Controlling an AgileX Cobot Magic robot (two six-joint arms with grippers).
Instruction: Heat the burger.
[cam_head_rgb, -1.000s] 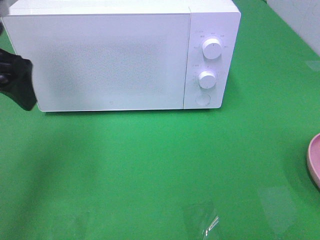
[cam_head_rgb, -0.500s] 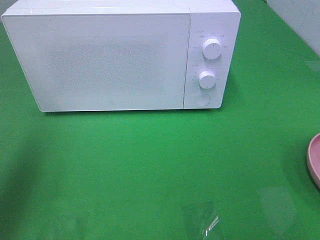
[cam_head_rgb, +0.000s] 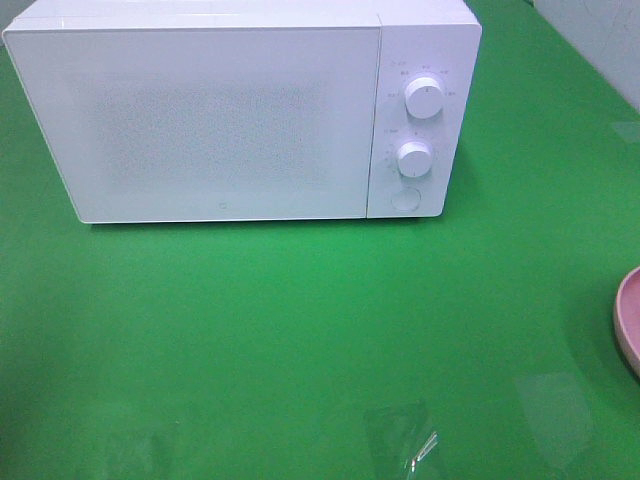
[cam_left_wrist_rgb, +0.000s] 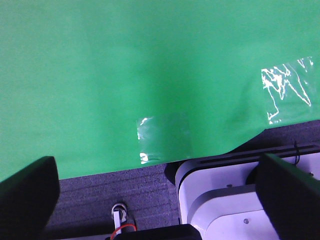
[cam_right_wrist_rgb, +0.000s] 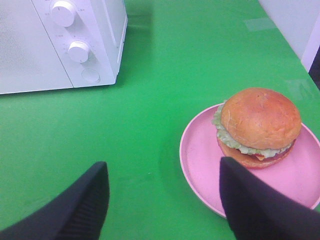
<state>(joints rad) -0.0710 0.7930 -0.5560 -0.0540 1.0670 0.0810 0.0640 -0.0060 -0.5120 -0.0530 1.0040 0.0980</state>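
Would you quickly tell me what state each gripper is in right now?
Left gripper: open, holding nothing.
Right gripper: open, holding nothing; the burger sits untouched on its plate.

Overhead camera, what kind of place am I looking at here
Probably a staged kitchen test bench, not a real kitchen: a white microwave with its door shut sits on a green cloth taped over a table, and a burger waits on a pink plate.

High front view onto microwave (cam_head_rgb: 240, 110), shared with right wrist; left wrist over table edge (cam_left_wrist_rgb: 150, 100).

Green table (cam_head_rgb: 300, 330): microwave (cam_head_rgb: 240, 110), pink plate (cam_right_wrist_rgb: 200, 165)
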